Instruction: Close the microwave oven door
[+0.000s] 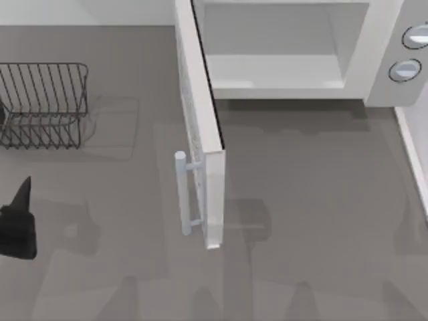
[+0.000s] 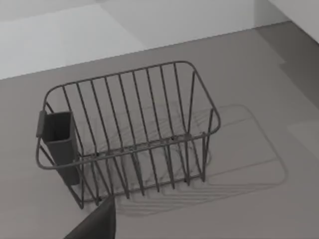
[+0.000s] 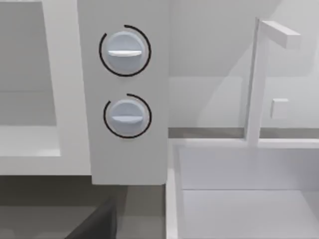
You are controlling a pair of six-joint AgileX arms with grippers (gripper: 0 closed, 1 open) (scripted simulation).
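Note:
The microwave oven (image 1: pixel 381 60) stands at the back right of the table, its white cavity (image 1: pixel 281 47) exposed. The microwave oven door (image 1: pixel 200 127) is swung wide open and juts toward the table's front, seen almost edge-on. Its pale bar handle (image 1: pixel 182 194) faces left near the free end. My left gripper (image 1: pixel 19 217) is a dark shape at the left edge, well left of the handle and apart from it; it also appears in the left wrist view (image 2: pixel 97 221). In the right wrist view my right gripper (image 3: pixel 94 224) sits low before the knob panel with two round knobs (image 3: pixel 124 50).
A dark wire basket rack (image 1: pixel 43 103) stands at the back left, with a dark cup (image 2: pixel 59 134) hung on its rim. A white basin-like unit (image 3: pixel 239 199) with a thin upright post stands right of the oven. Grey tabletop (image 1: pixel 314 200) lies open in front.

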